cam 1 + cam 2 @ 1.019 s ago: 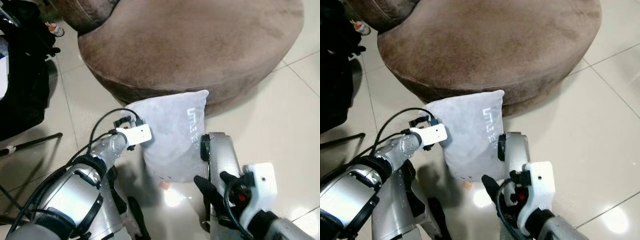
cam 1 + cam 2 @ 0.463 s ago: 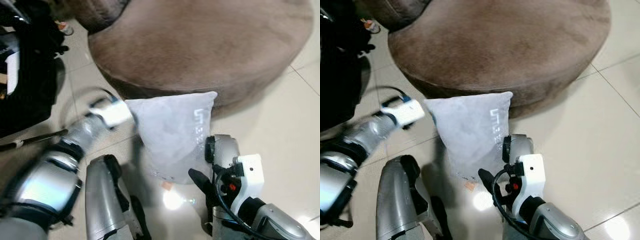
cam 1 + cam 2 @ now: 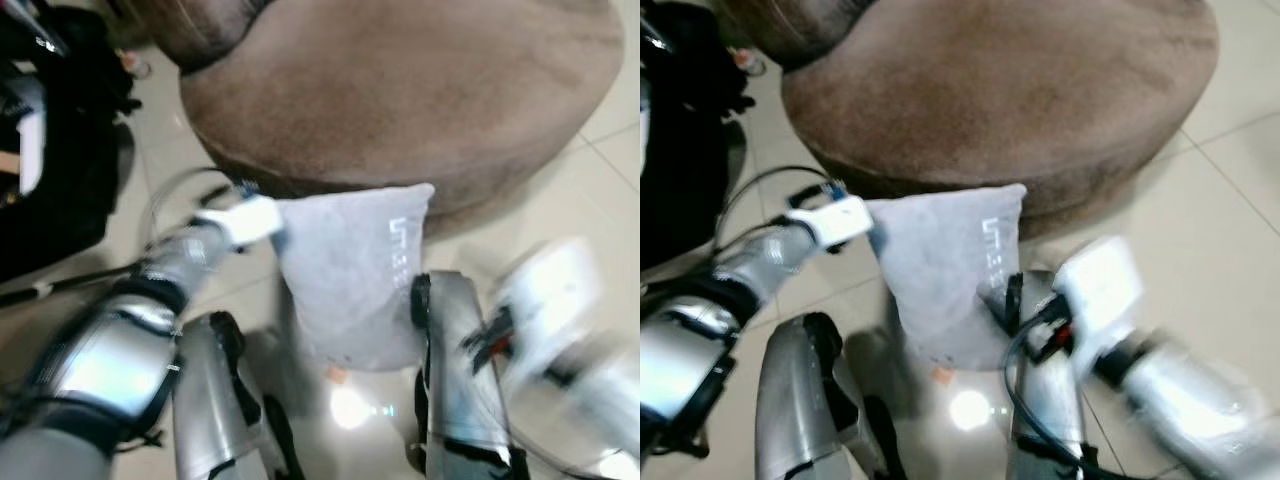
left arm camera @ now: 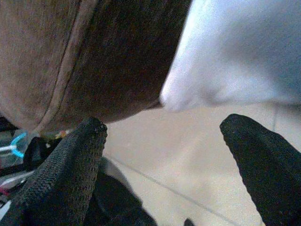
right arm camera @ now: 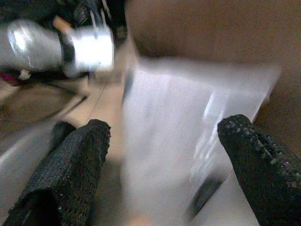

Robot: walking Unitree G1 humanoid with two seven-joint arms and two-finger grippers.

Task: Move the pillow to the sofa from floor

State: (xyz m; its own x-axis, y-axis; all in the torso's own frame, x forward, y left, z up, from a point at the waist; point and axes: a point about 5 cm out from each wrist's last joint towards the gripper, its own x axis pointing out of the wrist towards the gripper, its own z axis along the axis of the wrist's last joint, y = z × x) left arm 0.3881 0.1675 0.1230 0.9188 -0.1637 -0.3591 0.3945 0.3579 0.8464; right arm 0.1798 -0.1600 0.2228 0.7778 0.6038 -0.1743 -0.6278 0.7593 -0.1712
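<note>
Soft grey pillow (image 3: 350, 280) stands on glossy tile, leaning against round brown suede sofa (image 3: 400, 90). Left gripper (image 4: 162, 155) and right gripper (image 5: 160, 160) both spread wide, holding nothing.

Right arm (image 3: 560, 320) is just a smear in the head views, can't make out its fingers there. The pillow (image 5: 188, 136) is motion-blurred in the right wrist view, and the lettering (image 3: 400, 255) on it is too smeared to read. The sofa (image 3: 400, 90) runs off the top edge. Black stuff (image 3: 50, 150) on the left is cut off, no idea what it is.
</note>
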